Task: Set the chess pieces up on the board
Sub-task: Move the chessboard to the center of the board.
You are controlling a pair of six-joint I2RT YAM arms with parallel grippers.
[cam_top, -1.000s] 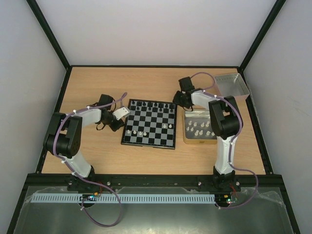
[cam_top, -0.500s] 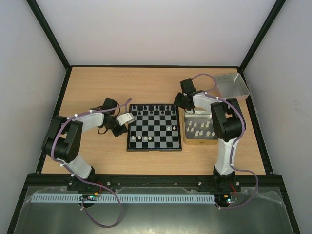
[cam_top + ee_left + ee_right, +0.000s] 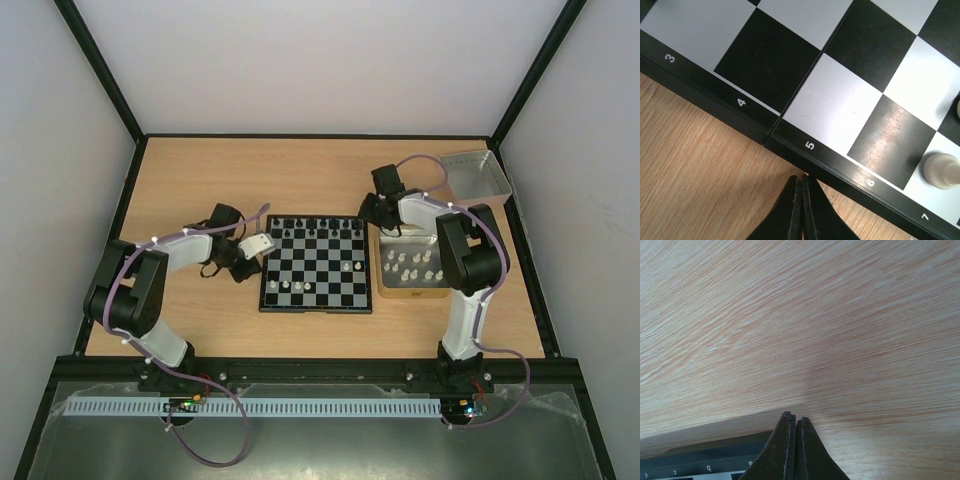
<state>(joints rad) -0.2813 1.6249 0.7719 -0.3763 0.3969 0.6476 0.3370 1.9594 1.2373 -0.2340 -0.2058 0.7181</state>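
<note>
the top view takes in the whole light wooden surface (image 3: 200,170): two arms, one small square checkered board with a black rim (image 3: 316,307) at the middle, and two trays to its right.

the left pincer (image 3: 257,262) sits at the board's left edge. only the left wrist view shows it pressed fully shut with nothing in it, the tips right at the rim between the printed 5 and 6; whether they touch it cannot be told. that close view also catches two of the tiny cream chess pieces (image 3: 941,170): one whole on a white square by the 7, and a sliver of another at the right border.

from above, a row of black pieces lines the board's far edge and about six pale ones stand scattered on it.

the right pincer (image 3: 371,214) is at the board's far right corner. its wrist view shows it shut and empty over bare wood, with a strip of lettered rim at lower left.

the flat tan-rimmed tray (image 3: 410,291) just right of the board holds roughly ten pale pieces. the grey metal tray (image 3: 478,176) sits in the far right corner.
</note>
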